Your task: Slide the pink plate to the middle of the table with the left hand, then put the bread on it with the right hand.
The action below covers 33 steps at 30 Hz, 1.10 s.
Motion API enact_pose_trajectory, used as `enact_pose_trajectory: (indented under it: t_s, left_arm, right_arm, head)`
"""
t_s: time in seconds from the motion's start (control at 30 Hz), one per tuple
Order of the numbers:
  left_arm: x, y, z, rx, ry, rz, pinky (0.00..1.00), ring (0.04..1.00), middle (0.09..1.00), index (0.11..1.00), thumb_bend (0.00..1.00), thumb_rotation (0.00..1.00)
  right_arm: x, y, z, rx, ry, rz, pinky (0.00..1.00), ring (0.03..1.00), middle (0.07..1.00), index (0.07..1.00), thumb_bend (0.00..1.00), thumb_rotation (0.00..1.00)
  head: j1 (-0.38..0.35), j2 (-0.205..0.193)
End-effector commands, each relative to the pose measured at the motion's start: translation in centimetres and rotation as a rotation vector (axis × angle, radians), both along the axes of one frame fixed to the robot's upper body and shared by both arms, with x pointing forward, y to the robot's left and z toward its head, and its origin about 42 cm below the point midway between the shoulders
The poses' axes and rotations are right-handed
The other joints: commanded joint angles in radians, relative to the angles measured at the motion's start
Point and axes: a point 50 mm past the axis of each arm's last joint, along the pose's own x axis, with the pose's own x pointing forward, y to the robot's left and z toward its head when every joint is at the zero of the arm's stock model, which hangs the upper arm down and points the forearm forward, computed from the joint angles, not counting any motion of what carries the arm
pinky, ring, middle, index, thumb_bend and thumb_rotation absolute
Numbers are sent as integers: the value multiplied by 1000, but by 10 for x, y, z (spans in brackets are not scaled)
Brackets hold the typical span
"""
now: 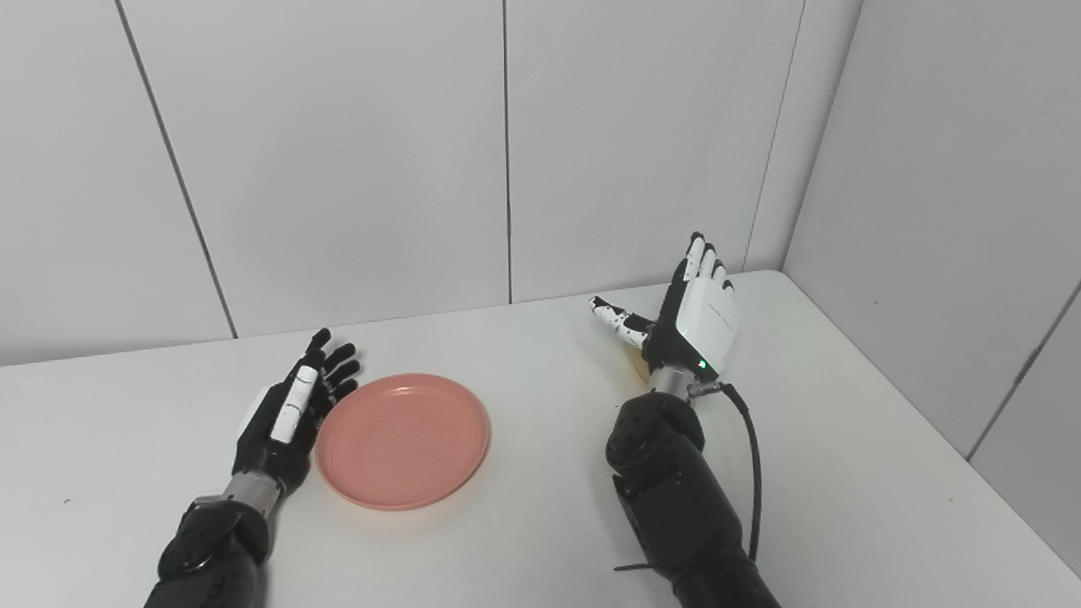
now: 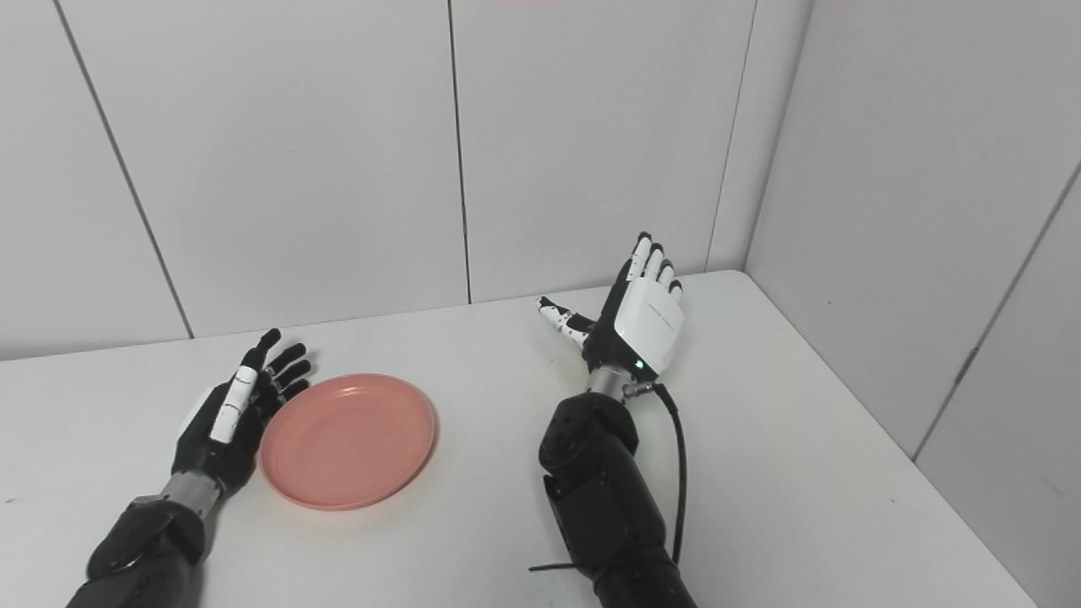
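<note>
Now, scene: a white surface (image 1: 524, 540) set into a corner of pale panelled walls, seen from the robot's head.
Pink plate: the pink plate (image 1: 403, 440) lies flat and upright on the surface, left of centre, with nothing on it.
Left hand: the left hand (image 1: 291, 405) stands on its edge just beside the plate's left rim, fingers straight and spread, pointing away from the robot; it is released and grasps nothing. Whether its palm side actually touches the rim cannot be told; at most the two are in light contact.
Right hand: the right hand (image 2: 638, 317) is raised above the right half of the surface, its white back toward the camera, fingers extended upward and thumb stuck out to the left; it too is released and holds nothing.
Bread: only a small yellowish sliver (image 1: 635, 365) shows on the surface just beside the right wrist, mostly hidden behind the hand; it may be the bread, but too little is visible to be sure.
Spacing: plate and right hand are well apart, with bare surface between them.
Cable: a black cable (image 1: 752, 456) runs from the right wrist down along the forearm.
</note>
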Motion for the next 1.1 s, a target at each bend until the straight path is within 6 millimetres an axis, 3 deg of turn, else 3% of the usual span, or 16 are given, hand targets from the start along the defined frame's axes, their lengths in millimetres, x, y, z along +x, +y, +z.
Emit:
enact_pose_trajectory:
  t_s: [0.0, 0.43, 0.93, 1.07]
  left_arm:
    - [-11, 2, -18, 0, 68, -14, 916, 909, 909, 975, 783, 765]
    - [-11, -6, -16, -11, 61, -36, 929, 901, 899, 972, 814, 755]
    - [-12, -8, -15, -13, 66, -34, 924, 898, 896, 968, 821, 750]
    - [-12, -8, -15, -7, 65, -36, 921, 899, 897, 971, 815, 761]
  right_arm:
    - [12, -5, 24, -13, -65, -18, 1000, 1000, 1000, 1000, 950, 415]
    - [27, -18, -12, 82, 57, -40, 1000, 1000, 1000, 1000, 991, 412]
    - [28, -17, -16, 100, 74, -23, 996, 1000, 1000, 1000, 1000, 443]
    - [28, -16, -18, 107, 72, -19, 944, 962, 999, 1000, 996, 423]
  head:
    - [4, 5]
    - [20, 8]
    - [32, 8]
    - [32, 8]
